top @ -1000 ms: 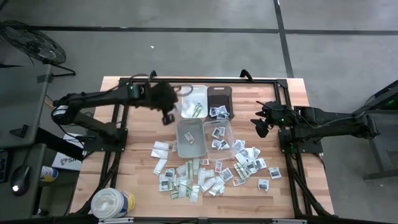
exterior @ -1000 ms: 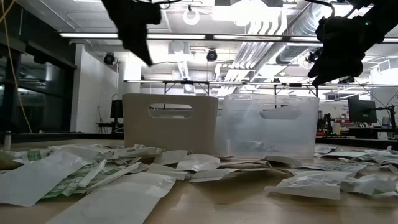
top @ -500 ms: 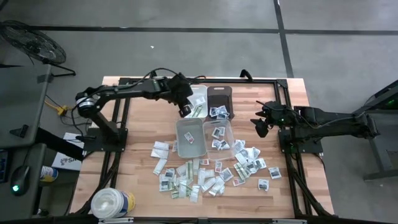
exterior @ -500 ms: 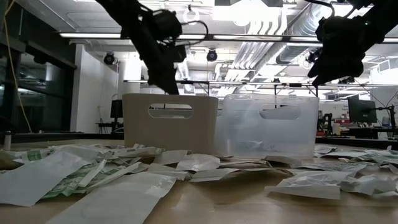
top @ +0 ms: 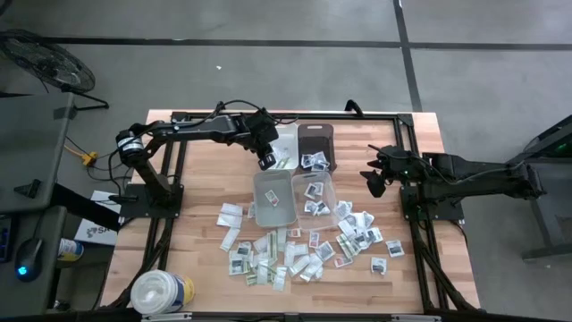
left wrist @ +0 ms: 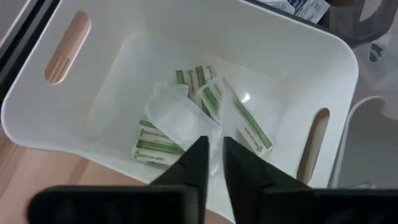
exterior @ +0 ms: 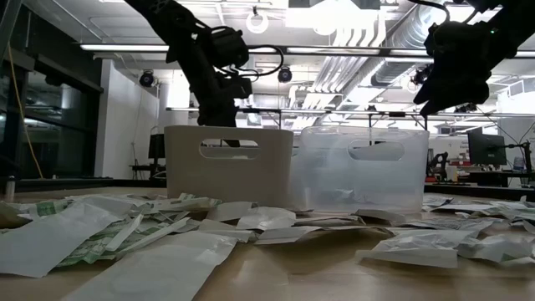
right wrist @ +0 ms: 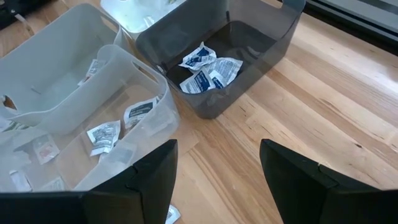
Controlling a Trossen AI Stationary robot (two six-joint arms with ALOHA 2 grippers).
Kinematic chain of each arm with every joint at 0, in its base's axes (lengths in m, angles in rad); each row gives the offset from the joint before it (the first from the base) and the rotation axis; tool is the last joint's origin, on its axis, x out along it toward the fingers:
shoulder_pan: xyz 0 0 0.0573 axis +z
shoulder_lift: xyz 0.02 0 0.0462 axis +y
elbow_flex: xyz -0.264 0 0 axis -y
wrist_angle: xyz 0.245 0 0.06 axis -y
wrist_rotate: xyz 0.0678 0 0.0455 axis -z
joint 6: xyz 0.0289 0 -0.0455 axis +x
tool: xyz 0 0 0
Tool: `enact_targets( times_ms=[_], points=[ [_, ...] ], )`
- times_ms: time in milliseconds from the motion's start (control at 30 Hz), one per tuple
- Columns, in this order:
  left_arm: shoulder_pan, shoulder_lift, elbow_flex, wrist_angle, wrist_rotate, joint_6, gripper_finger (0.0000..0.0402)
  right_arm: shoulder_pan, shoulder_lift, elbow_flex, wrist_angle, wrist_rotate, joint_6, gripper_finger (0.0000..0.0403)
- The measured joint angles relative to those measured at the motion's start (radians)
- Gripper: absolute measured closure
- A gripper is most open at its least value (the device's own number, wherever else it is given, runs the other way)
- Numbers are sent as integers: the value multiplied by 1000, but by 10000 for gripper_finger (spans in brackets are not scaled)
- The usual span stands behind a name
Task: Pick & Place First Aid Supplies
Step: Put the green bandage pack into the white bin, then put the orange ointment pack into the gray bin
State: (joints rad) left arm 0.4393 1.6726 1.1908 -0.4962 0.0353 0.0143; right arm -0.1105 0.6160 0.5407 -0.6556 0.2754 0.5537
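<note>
Inside dark bin (right wrist: 249,56): perhaps three packets (right wrist: 205,65).

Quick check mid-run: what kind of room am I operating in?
Likely a robotics lab or workshop: exposed ceiling ducts and strip lights overhead, desks with monitors behind, and a wooden table on a taped concrete floor.

L end effector (left wrist: 211,155) slightly parted, R end effector (right wrist: 217,171) half open
</note>
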Motion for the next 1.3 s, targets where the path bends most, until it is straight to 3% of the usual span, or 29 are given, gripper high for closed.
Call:
enact_targets(
  times_ms=[167, 267, 500, 700, 1000, 1300],
  points=[
    [0, 0, 3, -11, 16, 23, 296, 0, 0, 0, 0, -2, 0, 181],
    [21, -18, 55, -155, 42, 62, 277, 0, 0, 0, 0, -28, 0, 181],
    [-9, -91, 216, -569, 40, 240, 275, 0, 0, 0, -5, -66, -2, 181],
    [-161, -172, 167, -770, -37, 321, 275, 0, 0, 0, -6, -66, -4, 181],
    [-485, -297, -52, -584, -207, 91, 275, 0, 0, 0, -6, -66, -4, 181],
    [-741, -293, -228, -288, -397, -38, 274, 0, 0, 0, -6, -95, 7, 181]
  ],
)
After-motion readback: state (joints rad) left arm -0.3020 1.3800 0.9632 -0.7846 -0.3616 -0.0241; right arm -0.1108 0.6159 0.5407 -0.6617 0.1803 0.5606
